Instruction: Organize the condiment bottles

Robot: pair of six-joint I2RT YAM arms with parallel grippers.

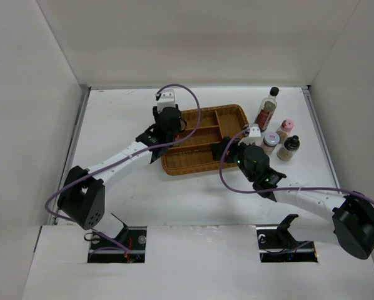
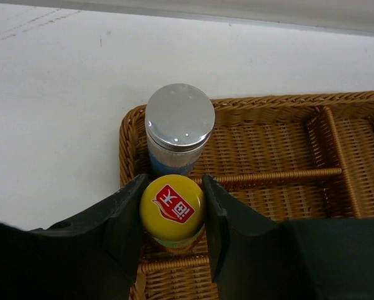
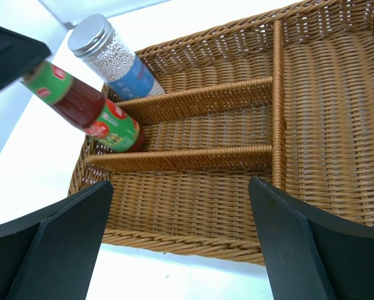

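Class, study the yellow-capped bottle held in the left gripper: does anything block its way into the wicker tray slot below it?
Nothing visible does. The yellow-capped bottle, in the left gripper, has its base in the middle slot of the tray; the silver-lidded jar stands beyond the divider.

The tray [image 1: 227, 125] sits mid-way across the desk [image 1: 118, 119], nearer the far edge. At its left end are a jar [image 2: 179, 119] (far compartment) and, just before it, a sauce bottle [image 2: 172, 206]. Right of the tray, toward the far right corner: tall bottle [image 1: 266, 107], small bottle [image 1: 285, 129], second jar [image 1: 270, 144], shaker [image 1: 289, 148].
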